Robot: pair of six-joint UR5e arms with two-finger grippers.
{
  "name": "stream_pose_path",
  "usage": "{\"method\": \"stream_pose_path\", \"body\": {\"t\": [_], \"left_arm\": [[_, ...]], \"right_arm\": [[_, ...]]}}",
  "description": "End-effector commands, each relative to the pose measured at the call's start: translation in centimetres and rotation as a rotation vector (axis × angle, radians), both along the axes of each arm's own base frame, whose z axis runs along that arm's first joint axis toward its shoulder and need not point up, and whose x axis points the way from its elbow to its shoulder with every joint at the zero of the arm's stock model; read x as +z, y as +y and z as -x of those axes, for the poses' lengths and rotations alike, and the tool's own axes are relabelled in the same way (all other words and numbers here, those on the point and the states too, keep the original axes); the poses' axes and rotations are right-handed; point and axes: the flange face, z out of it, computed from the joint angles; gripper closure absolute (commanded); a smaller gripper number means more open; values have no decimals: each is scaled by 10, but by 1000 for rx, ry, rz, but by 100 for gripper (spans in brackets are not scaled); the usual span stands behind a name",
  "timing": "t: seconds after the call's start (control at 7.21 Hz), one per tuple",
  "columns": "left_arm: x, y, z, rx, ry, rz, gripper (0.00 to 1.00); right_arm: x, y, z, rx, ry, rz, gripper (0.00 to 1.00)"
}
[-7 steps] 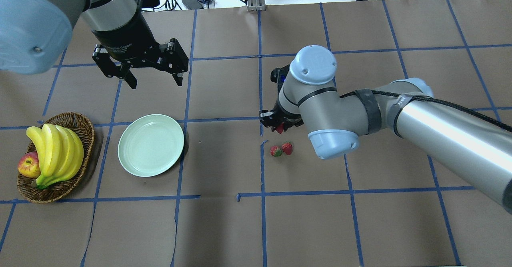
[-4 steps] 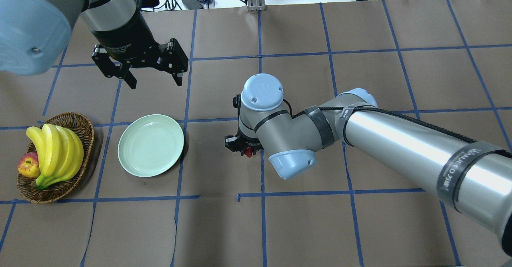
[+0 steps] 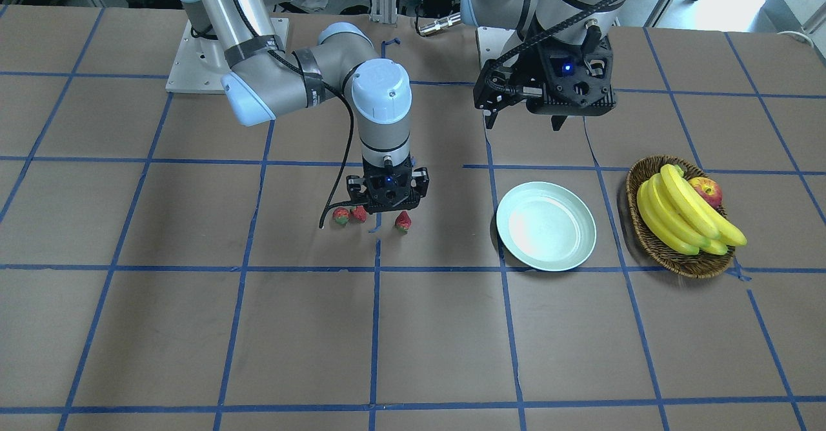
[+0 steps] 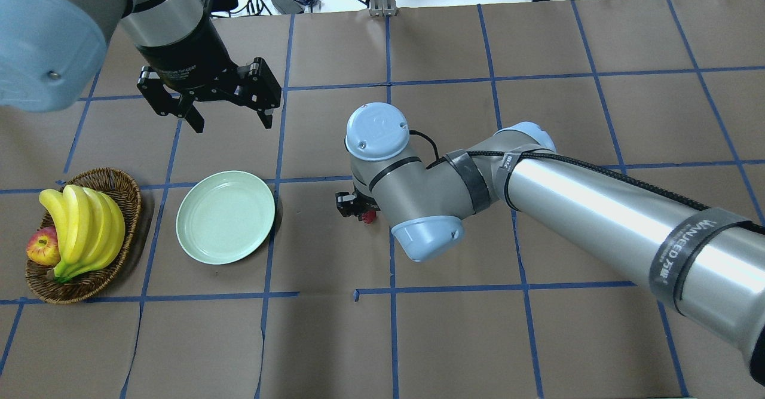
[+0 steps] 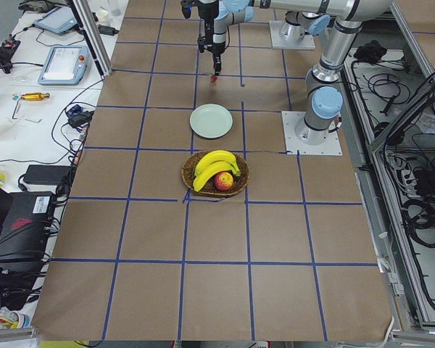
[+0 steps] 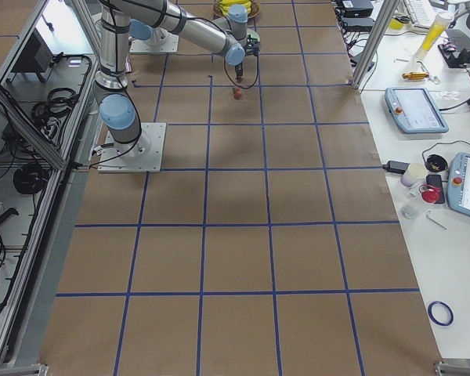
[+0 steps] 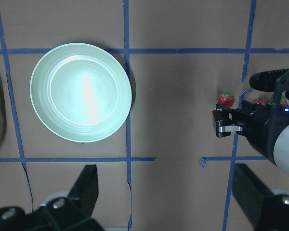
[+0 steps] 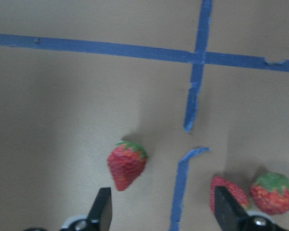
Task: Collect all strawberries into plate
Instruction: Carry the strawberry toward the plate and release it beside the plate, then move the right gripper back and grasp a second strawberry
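The pale mint plate (image 4: 225,217) is empty; it also shows in the front view (image 3: 546,226) and the left wrist view (image 7: 80,91). My right gripper (image 3: 386,210) hangs open just above the table, right of the plate in the overhead view. One strawberry (image 8: 127,164) lies on the table below it, near one finger, and shows in the front view (image 3: 402,221) and the overhead view (image 4: 369,217). Two more strawberries (image 3: 341,216) (image 3: 359,213) lie together beside it. My left gripper (image 4: 233,124) is open and empty, high behind the plate.
A brown wicker basket (image 4: 128,185) with bananas (image 4: 83,226) and an apple (image 4: 43,246) stands left of the plate in the overhead view. The right arm's wrist (image 4: 427,238) covers the two other strawberries in that view.
My right gripper has moved left toward the plate with one strawberry, away from the other two. Its fingers now stand open and that strawberry lies on the table. The left arm has not moved.
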Motion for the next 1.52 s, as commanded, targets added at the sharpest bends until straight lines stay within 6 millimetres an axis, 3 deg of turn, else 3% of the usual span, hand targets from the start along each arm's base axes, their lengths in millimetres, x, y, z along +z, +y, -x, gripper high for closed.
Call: {"method": "stream_pose_path", "body": {"t": [0.0, 0.14, 0.55, 0.69, 0.97, 1.39], "left_arm": [[1, 1, 0, -1, -1, 0, 0], [-1, 0, 0, -1, -1, -3, 0], [-4, -2, 0, 3, -1, -9, 0], [-3, -1, 0, 3, 0, -8, 0], [-5, -2, 0, 3, 2, -11, 0], [-5, -2, 0, 3, 1, -11, 0]], "right_arm": [[24, -16, 47, -61, 92, 21, 0], [15, -23, 64, -80, 102, 1, 0], [-34, -21, 64, -90, 121, -84, 0], [-40, -23, 65, -104, 124, -91, 0], [-33, -27, 59, -271, 77, -84, 0], [-42, -15, 67, -647, 105, -86, 0]]}}
